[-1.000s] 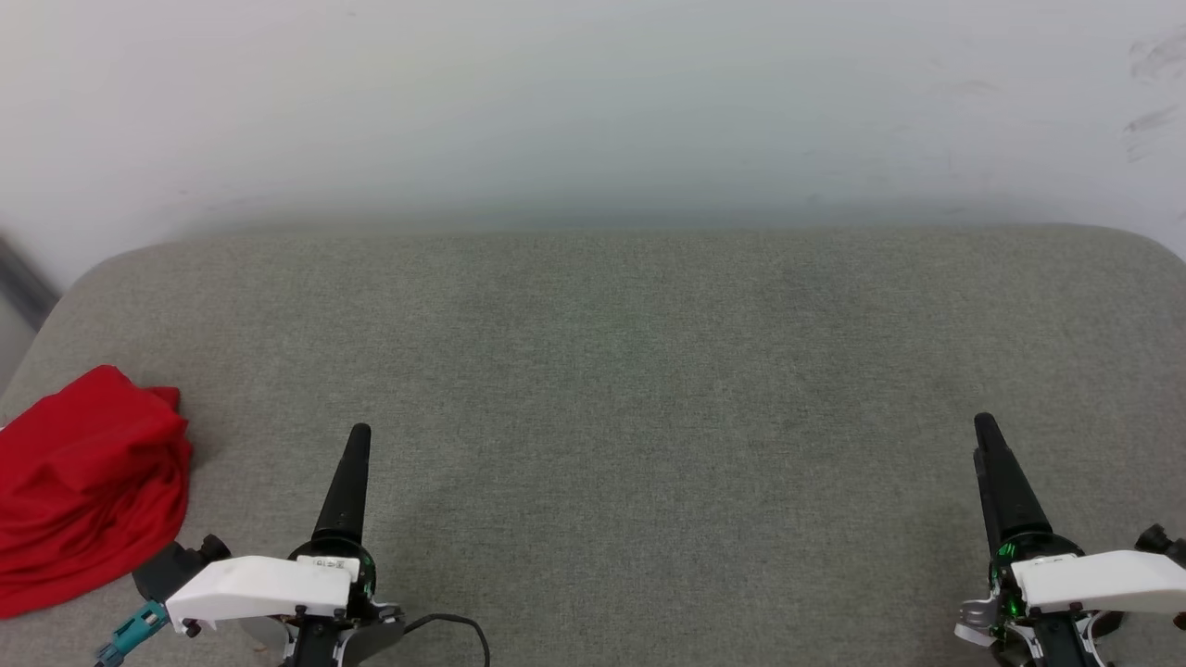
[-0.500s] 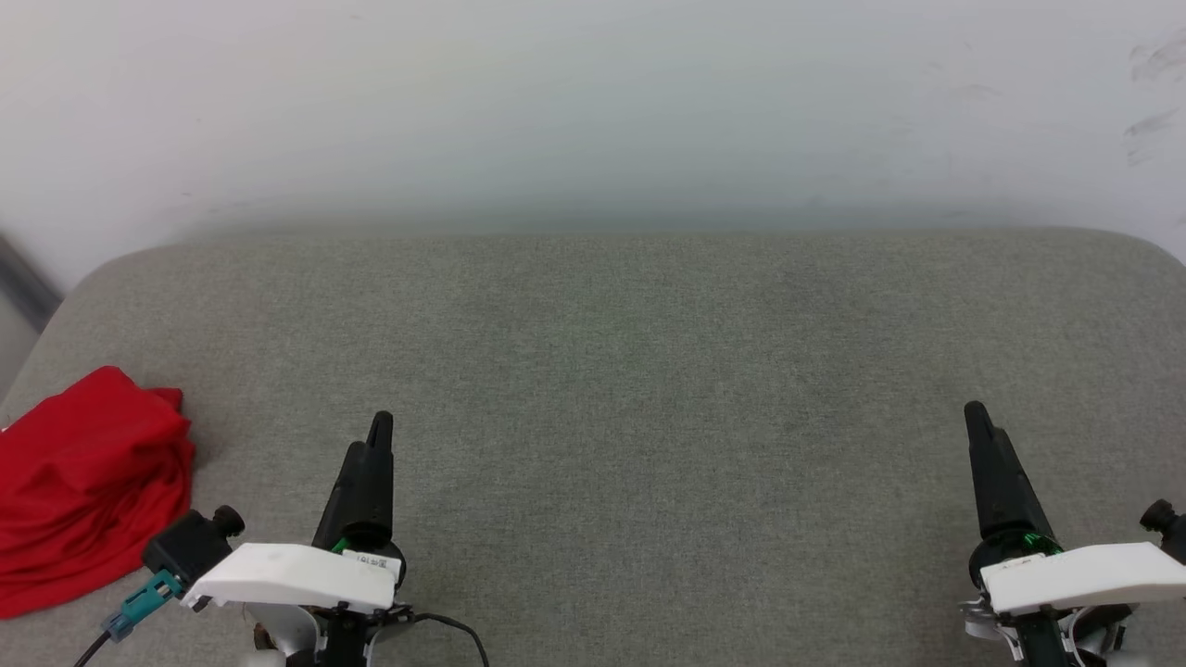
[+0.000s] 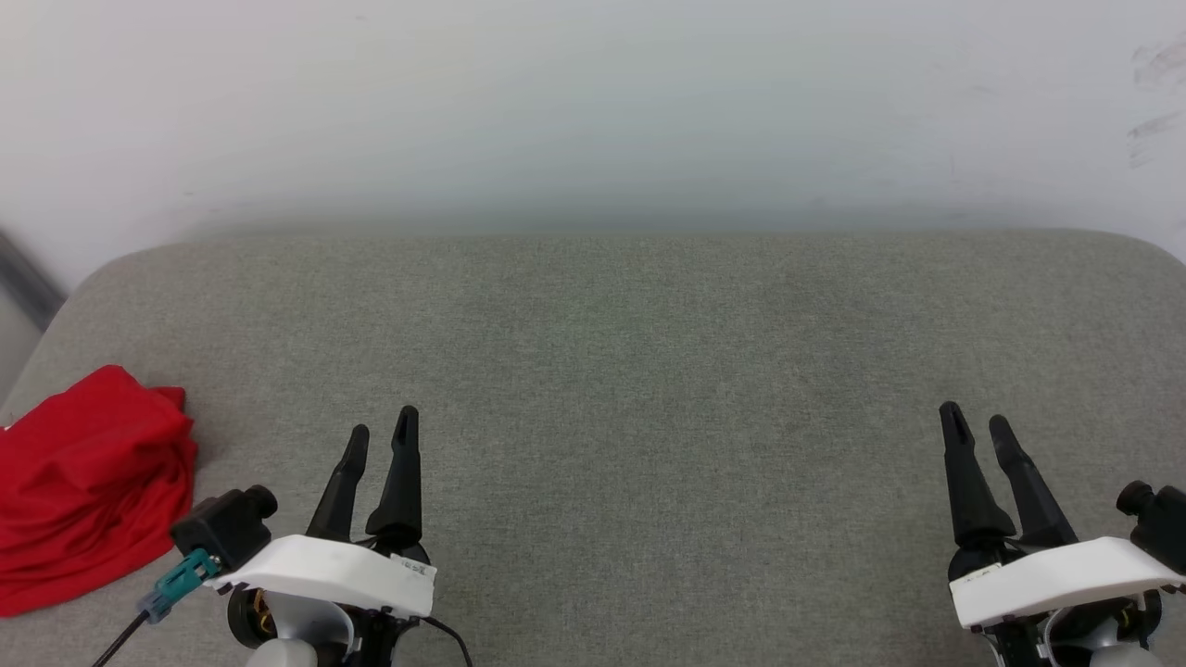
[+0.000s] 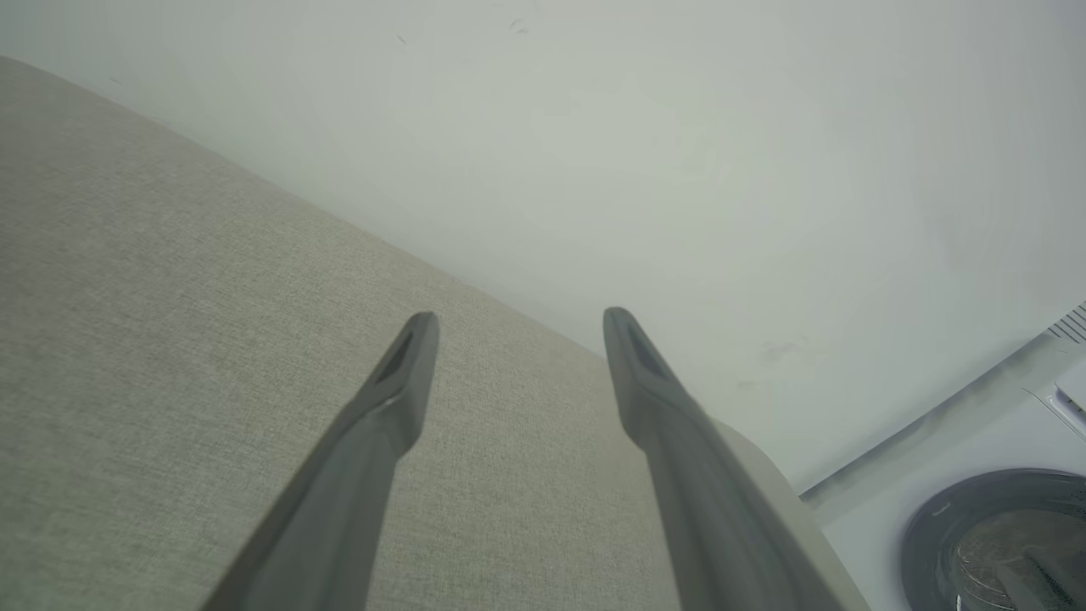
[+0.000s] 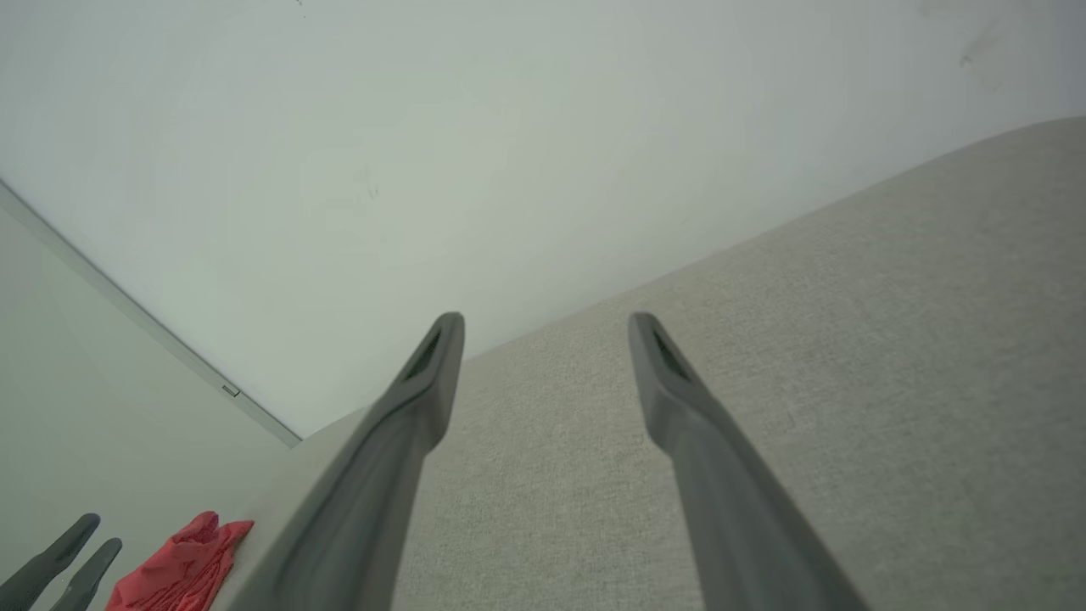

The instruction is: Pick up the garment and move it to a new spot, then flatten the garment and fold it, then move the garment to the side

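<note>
Here the garment (image 3: 88,486) lies as a crumpled red heap at the left edge of the grey upholstered surface (image 3: 630,371), near the front corner, with its outer part cut off by the side of the head view. It is bunched into soft folds, and nothing touches it. In the right wrist view the same red heap (image 5: 182,573) shows small at the lower left, sitting at the far end of the cushion.

The left gripper (image 3: 383,422) is just to the right of the garment, with a strip of bare fabric between them. Its two dark fingers are spread apart and hold nothing; the left wrist view shows the gap between them (image 4: 520,321) plainly, with only cushion and wall behind. A teal connector (image 3: 181,579) and a dark cable hang off the wrist on the garment's side.

The right gripper (image 3: 975,415) is well apart from the garment, near the right end of the cushion. Its fingers are parted too and empty, as its own wrist view confirms (image 5: 545,321).

A pale wall (image 3: 593,111) rises behind the cushion. In the left wrist view, part of a white washing machine (image 4: 1001,526) with a round door stands beyond the cushion's end.
</note>
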